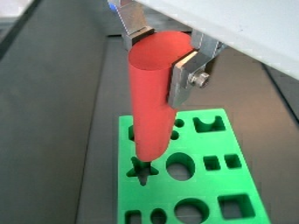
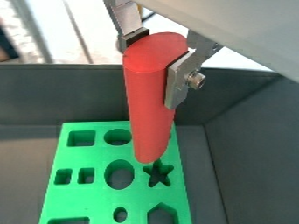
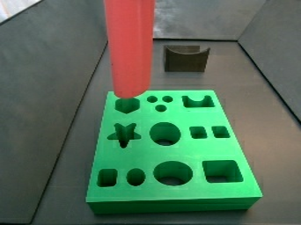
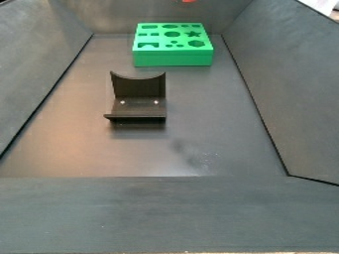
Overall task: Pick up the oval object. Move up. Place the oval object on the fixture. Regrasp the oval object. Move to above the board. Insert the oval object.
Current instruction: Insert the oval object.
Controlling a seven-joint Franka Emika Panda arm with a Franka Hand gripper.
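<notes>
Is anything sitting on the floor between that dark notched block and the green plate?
Nothing: in a side view the grey floor between the fixture and the board is bare. The tool holds the oval object above the board.

Hand (image 2: 158, 61) above board (image 3: 177, 185); fixture (image 4: 137, 97) well apart, floor between bare

The board (image 4: 172, 45) lies flat on the floor (image 4: 185, 149) at the far end in a side view, and the fixture (image 4: 137, 97) stands nearer, apart from it and slightly left. The tool (image 2: 158, 54) hangs above the board with the oval object (image 2: 149, 101) upright between its fingers (image 2: 179, 77), the object's lower end over the cut-outs (image 3: 147, 132).
</notes>
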